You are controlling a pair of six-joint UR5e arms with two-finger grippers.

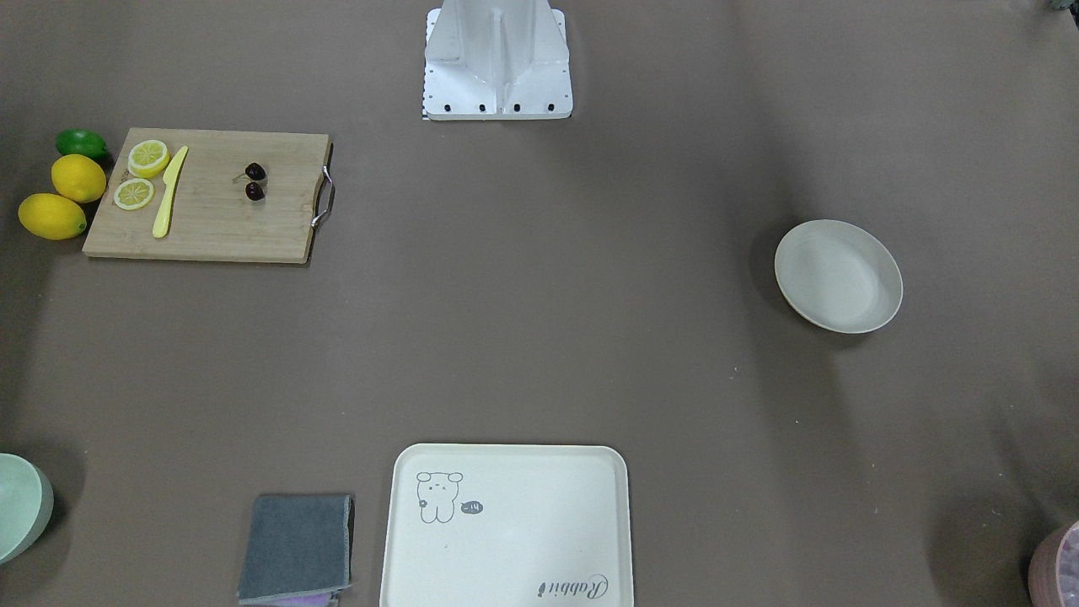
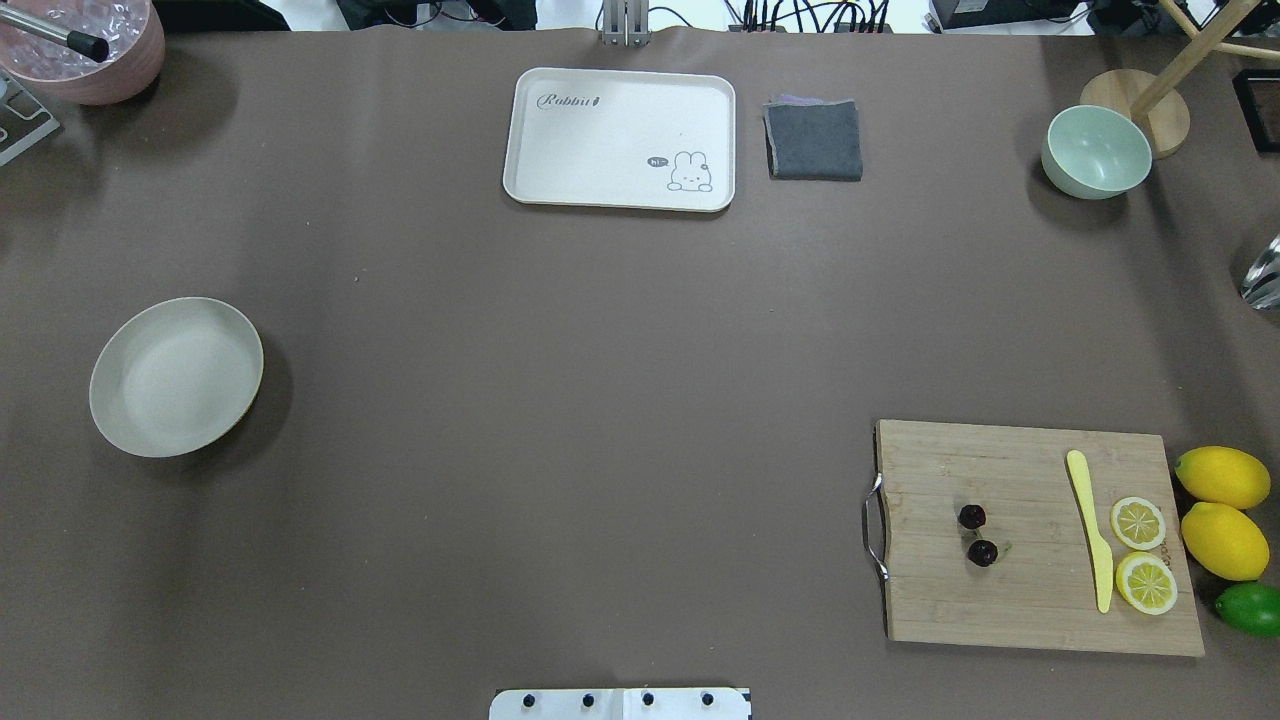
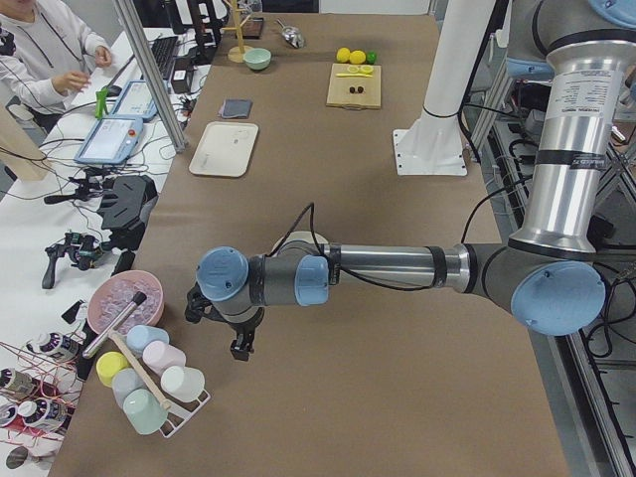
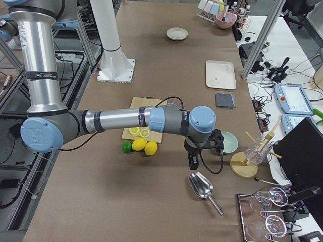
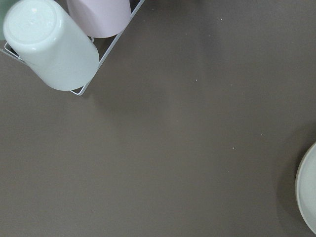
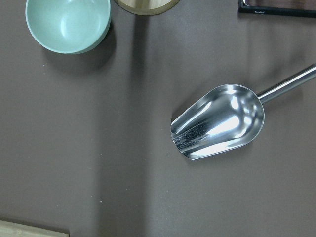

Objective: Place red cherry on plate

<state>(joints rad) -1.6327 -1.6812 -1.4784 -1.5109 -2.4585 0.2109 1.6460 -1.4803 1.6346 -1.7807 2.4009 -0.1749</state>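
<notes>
The red cherry (image 1: 254, 181), a pair of tiny dark fruits, lies on the wooden cutting board (image 1: 211, 219), also seen from overhead as red cherry (image 2: 976, 535). The plate (image 1: 838, 276) is round, beige and bare; from overhead the plate (image 2: 176, 377) sits at the table's left, far from the board. My left gripper (image 3: 238, 348) hangs over the table's end near the cup rack, with the plate's rim (image 5: 308, 192) at its wrist view's right edge. My right gripper (image 4: 193, 162) hovers above a metal scoop (image 6: 219, 121) at the opposite end. For both I cannot tell whether they are open or shut.
On the board lie a yellow knife (image 2: 1090, 530) and two lemon slices (image 2: 1140, 552); whole lemons (image 2: 1222, 510) and a lime (image 2: 1250, 608) sit beside it. A cream tray (image 2: 620, 140), grey cloth (image 2: 814, 140), green bowl (image 2: 1096, 150) and pink bowl (image 2: 85, 45) line the far edge.
</notes>
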